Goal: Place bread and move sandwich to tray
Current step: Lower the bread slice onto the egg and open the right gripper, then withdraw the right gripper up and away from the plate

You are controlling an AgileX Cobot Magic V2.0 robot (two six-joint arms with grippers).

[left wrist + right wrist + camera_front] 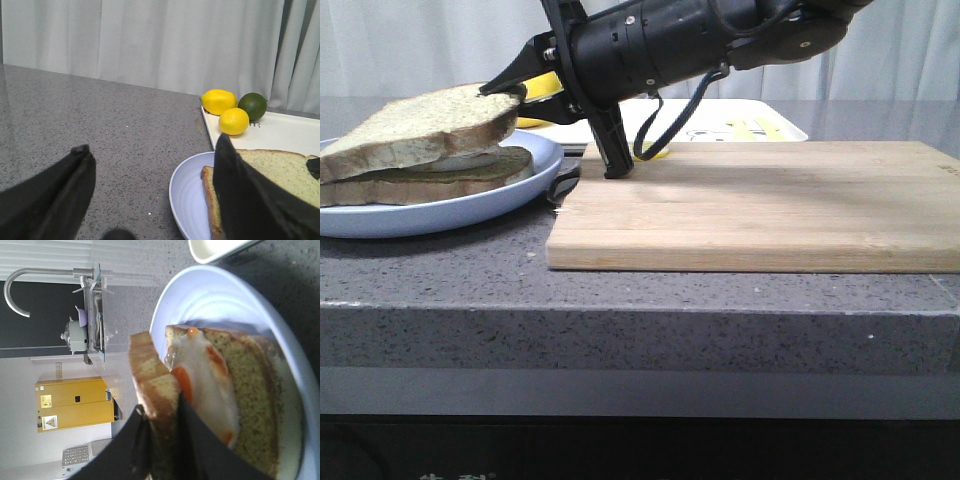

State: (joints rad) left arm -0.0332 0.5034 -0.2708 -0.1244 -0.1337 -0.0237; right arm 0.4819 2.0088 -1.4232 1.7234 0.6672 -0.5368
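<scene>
Bread [415, 128] sits pinched by its crust edge between your right gripper's [159, 412] fingers, which are closed down to the slice's thickness. In the right wrist view one finger [141, 440] lies on the slice's outer face and the other runs under it, just beside the egg. The slice is tilted over the sandwich [430, 172], its far end resting on the lower slice, its gripped end raised. The sandwich lies on the blue plate [380, 218], which stands on the grey counter [440, 290] beside the wooden board's [760, 205] left edge.

Your right arm [660, 45] reaches in from the upper right, slanting down and leftward across the board's far corner to the plate.

Your left gripper [150, 200] hangs open with nothing between its fingers, near the plate's rim.

You have two bread slices, one egg, one plate, one board, one white tray [285, 132] behind the plate, two lemons [218, 101] and one lime [253, 105] on the tray's corner.
</scene>
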